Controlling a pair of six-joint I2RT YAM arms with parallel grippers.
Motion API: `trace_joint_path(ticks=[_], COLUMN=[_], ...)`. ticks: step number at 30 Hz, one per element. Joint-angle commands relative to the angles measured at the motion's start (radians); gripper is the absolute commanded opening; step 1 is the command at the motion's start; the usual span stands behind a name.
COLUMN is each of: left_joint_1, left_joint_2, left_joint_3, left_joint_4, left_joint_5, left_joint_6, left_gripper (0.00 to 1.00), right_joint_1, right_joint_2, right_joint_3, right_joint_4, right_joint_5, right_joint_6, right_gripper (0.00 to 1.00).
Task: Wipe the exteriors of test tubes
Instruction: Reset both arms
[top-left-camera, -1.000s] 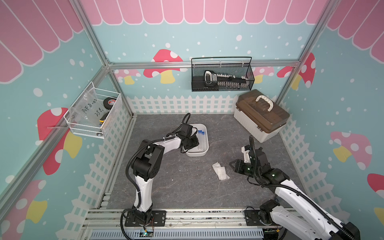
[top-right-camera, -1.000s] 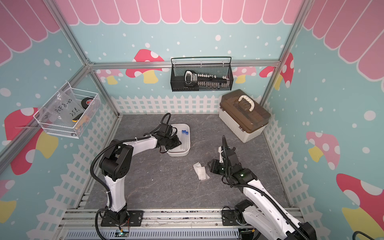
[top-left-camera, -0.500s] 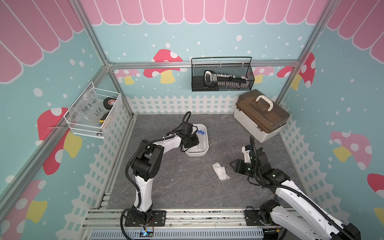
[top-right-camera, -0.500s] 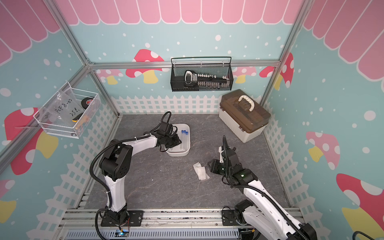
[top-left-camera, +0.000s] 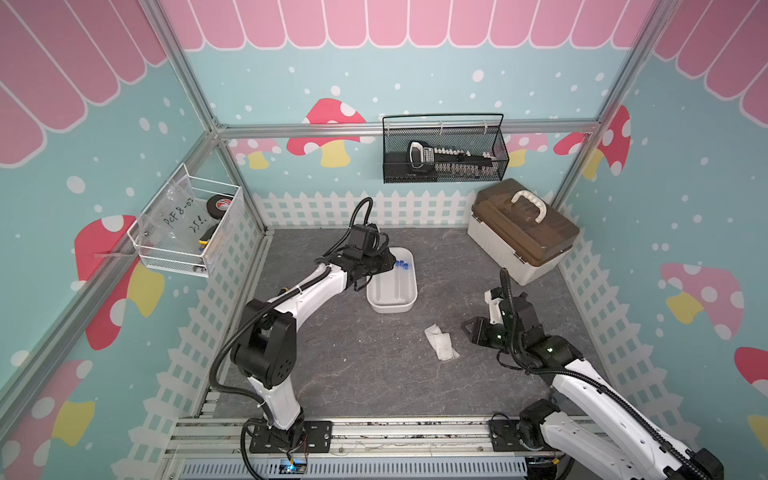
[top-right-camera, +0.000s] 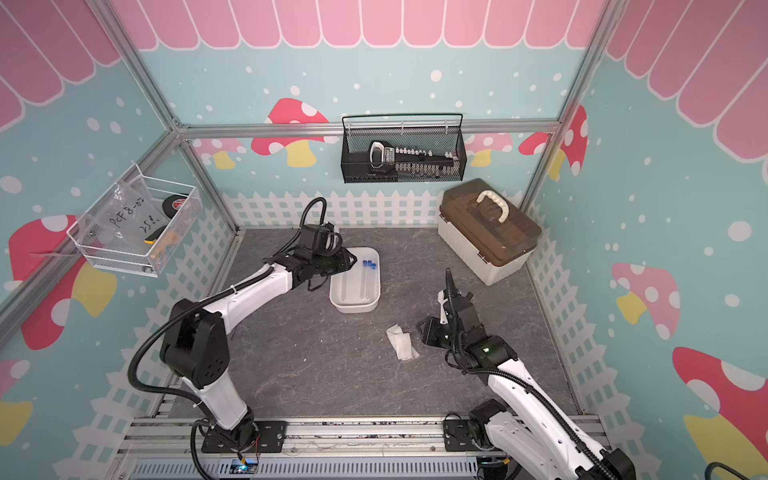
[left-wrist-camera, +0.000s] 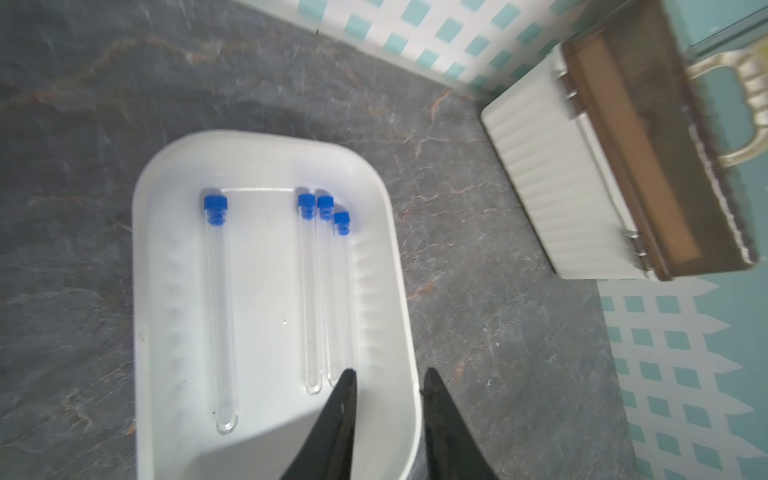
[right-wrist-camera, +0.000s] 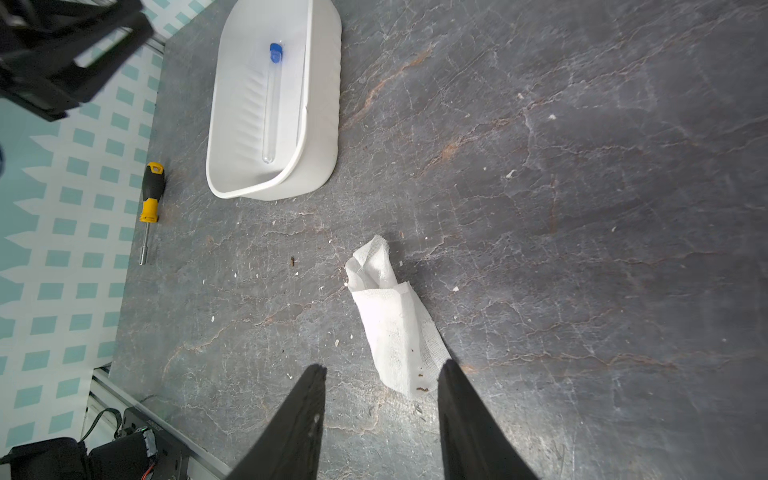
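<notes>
Several clear test tubes (left-wrist-camera: 309, 291) with blue caps lie side by side in a white tray (left-wrist-camera: 266, 158); one lies apart (left-wrist-camera: 220, 311) from the rest. Their blue caps (top-left-camera: 403, 264) show in both top views. My left gripper (left-wrist-camera: 390, 374) hovers over the tray's side wall, open a little, one finger over the inside and one over the outside, holding nothing. My right gripper (right-wrist-camera: 382, 365) stands open well above the floor, at the near end of a crumpled white gauze cloth (right-wrist-camera: 390, 316), which it does not hold. The cloth (top-left-camera: 440, 340) lies between the tray (top-left-camera: 392, 305) and the right gripper (top-left-camera: 478, 316).
A yellow-and-black screwdriver (right-wrist-camera: 151, 195) lies on the grey floor beside the tray. A brown-lidded toolbox (top-left-camera: 523, 232) stands at the back right. A black wire basket (top-left-camera: 444, 153) hangs on the back wall and a white one (top-left-camera: 187, 228) on the left wall. White picket fencing rings the floor.
The left gripper's jaws have parted slightly while it has risen up out of the tray. The right arm and the cloth have not moved.
</notes>
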Motion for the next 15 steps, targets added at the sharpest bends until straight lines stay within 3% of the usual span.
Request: trace_joint_path(ticks=[1,15], left_joint_1=[0.008,0.102], left_joint_2=[-0.128,-0.732], left_joint_3=[0.004,-0.418], left_joint_4=[-0.005,0.024], left_joint_5=[-0.070,-0.340], left_joint_6=[0.087,0.197], left_gripper=[0.32,0.42], right_joint_1=[0.001,-0.014], right_joint_2=[-0.013,-0.085], right_joint_3=[0.044,0.061], right_joint_4=[-0.049,-0.086], right_joint_5=[0.053,0.210], right_joint_6=[-0.046,-0.090], right_gripper=[0.44,0.46])
